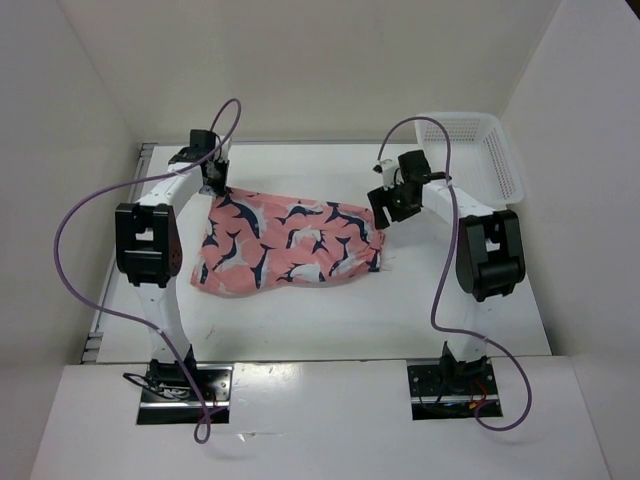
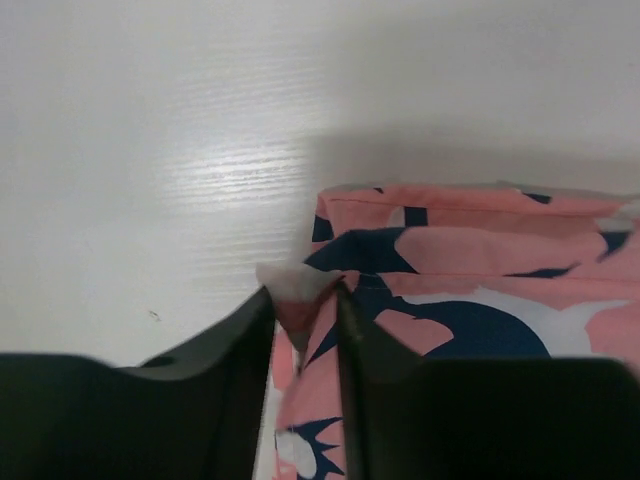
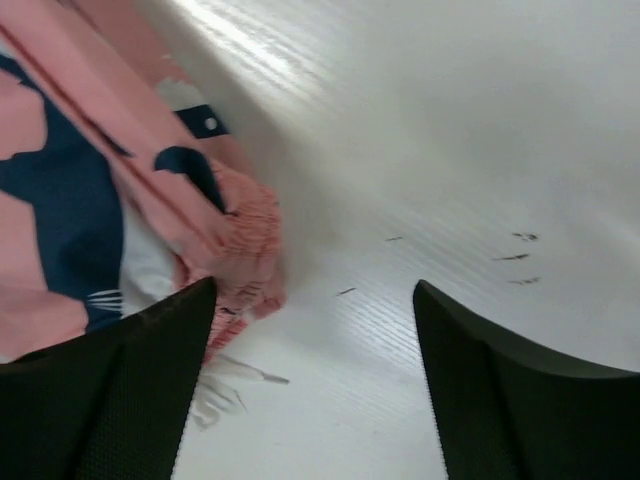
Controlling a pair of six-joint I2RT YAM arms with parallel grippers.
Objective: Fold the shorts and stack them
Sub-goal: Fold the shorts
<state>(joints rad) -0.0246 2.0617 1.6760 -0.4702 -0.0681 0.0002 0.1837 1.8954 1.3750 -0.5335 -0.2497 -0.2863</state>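
Note:
The salmon-pink shorts [image 1: 285, 245] with navy and white shapes lie folded across the middle of the table. My left gripper [image 1: 216, 186] is at their far left corner and is shut on a pinch of the fabric; the left wrist view shows the shorts [image 2: 470, 270] spread to the right and a white-edged corner held between the jaws of the left gripper [image 2: 303, 300]. My right gripper [image 1: 390, 205] hovers open just off the right end. In the right wrist view the right gripper [image 3: 315, 300] is empty over bare table, the gathered waistband of the shorts [image 3: 235, 240] by its left finger.
A white mesh basket [image 1: 505, 160] stands at the back right corner of the table. White walls enclose the table on three sides. Purple cables loop from both arms. A white drawstring end [image 3: 230, 375] lies on the table below the waistband.

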